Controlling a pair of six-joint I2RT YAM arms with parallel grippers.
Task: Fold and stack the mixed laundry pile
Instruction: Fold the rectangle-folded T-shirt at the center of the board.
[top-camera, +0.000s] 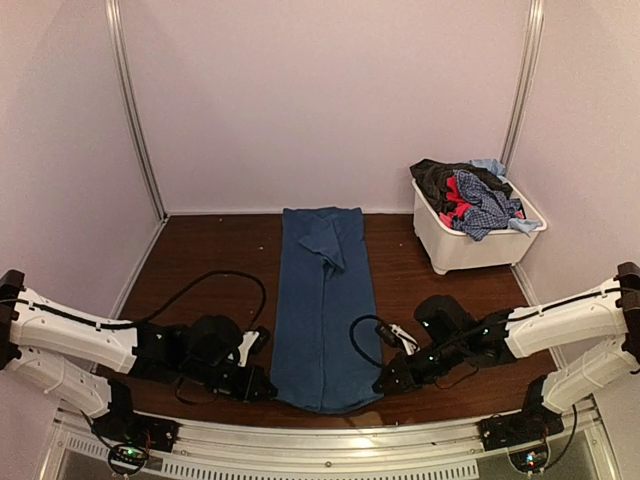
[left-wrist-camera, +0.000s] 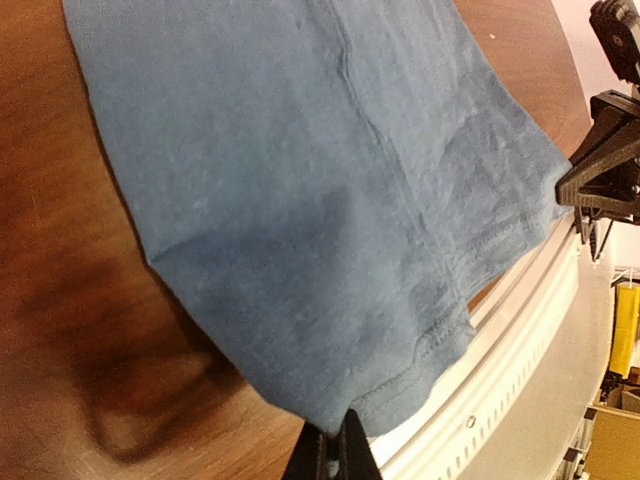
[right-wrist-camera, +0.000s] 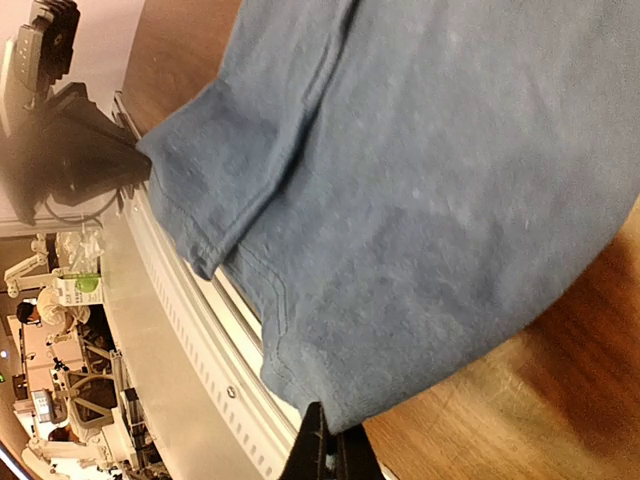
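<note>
A dark-blue T-shirt lies as a long narrow strip down the middle of the table, sleeves folded in. My left gripper is shut on its near left hem corner, seen in the left wrist view. My right gripper is shut on the near right hem corner, seen in the right wrist view. The shirt's hem stops just short of the table's front rail. The rest of the laundry pile, with checked, red, black and light-blue clothes, fills a white bin at the back right.
The white plastic bin stands at the back right by the wall. A metal rail runs along the table's near edge. Black cables loop on the table by each arm. Walls close in the back and both sides.
</note>
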